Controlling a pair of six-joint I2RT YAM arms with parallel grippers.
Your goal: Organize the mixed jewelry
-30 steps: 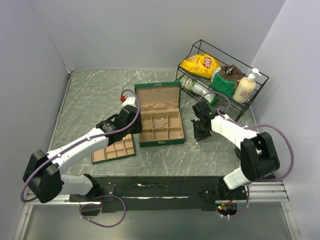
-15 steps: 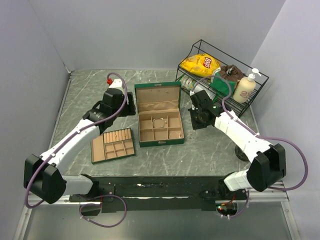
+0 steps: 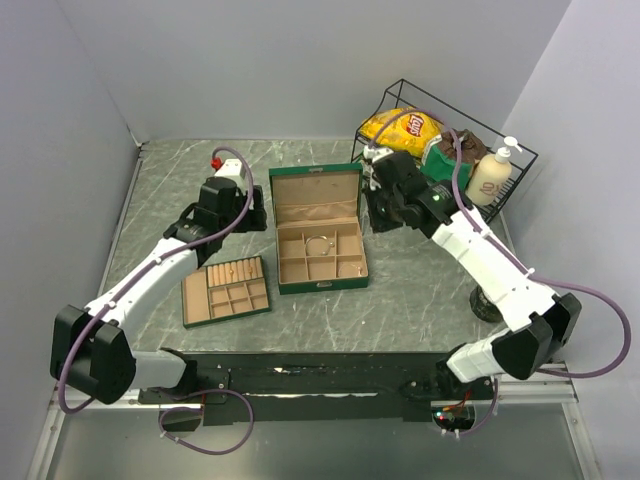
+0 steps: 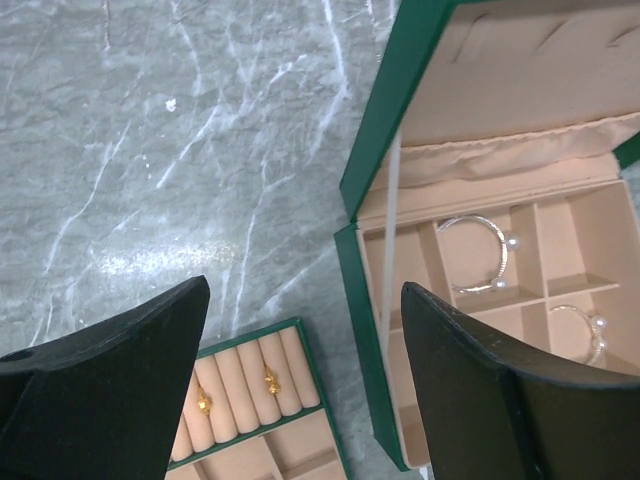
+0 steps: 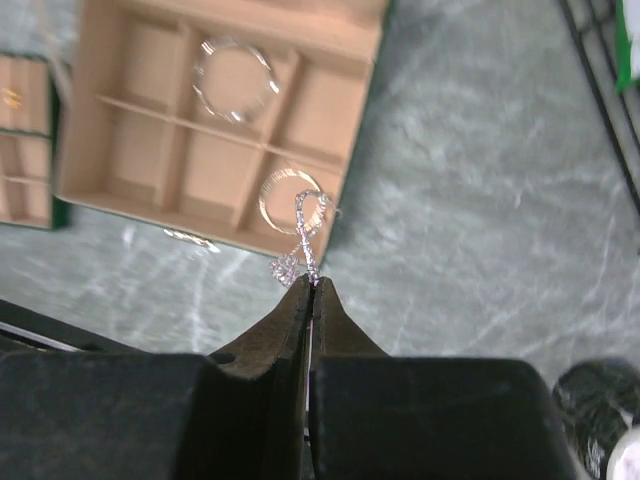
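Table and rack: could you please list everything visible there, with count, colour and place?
Box: one, green, open, table centre.
Tray: one, tan, left of box.
Bangles: two, silvery, inside box.
Chain: one, silvery, in right fingers.
Gold pieces: two, gold, in tray.
Rack: one, black wire, far right.
Chips bag: one, yellow, in rack.
Green bag: one, green, in rack.
Bottle: one, cream, in rack.
Left fingers: two, black, open, over table left of box.
Right fingers: two, black, shut on chain.

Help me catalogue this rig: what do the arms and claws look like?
The left arm and right arm match: white link shells, black joints and bases, each trailed by a looping purple cable. A small red cap sits near the left wrist. The left claw and right claw have matte black, wedge-shaped fingers.
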